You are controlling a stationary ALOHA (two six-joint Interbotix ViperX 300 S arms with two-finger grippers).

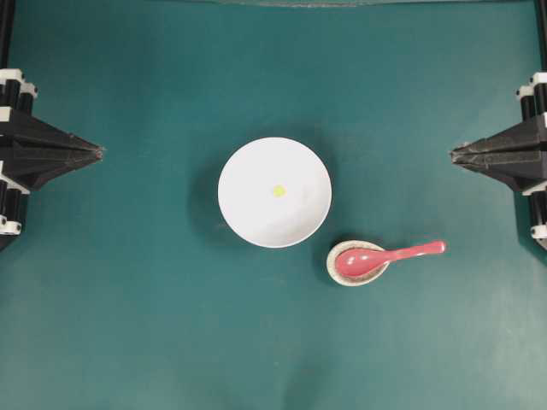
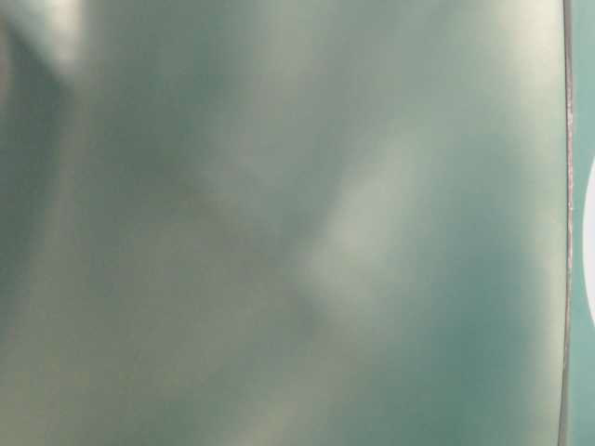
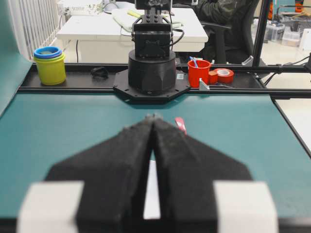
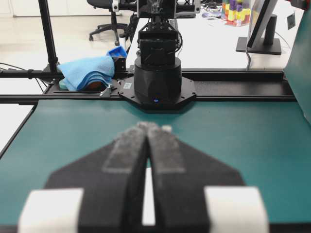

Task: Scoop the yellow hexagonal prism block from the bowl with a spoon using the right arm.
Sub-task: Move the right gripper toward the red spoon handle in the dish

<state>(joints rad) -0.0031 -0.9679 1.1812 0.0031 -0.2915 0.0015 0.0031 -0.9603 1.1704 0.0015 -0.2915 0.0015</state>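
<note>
Down on the green table, nothing is done yet: my right gripper (image 1: pixel 454 155) is pressed together and holds nothing, the spoon (image 1: pixel 386 257) lies beside the bowl (image 1: pixel 248 218), the yellow hexagonal prism block (image 1: pixel 279 190) inside.

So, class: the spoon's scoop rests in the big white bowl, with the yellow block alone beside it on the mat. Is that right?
Not quite. The overhead view shows the spoon with its scoop in the small speckled rest, beside the bowl. And the block lies inside the bowl, not on the mat.
</note>
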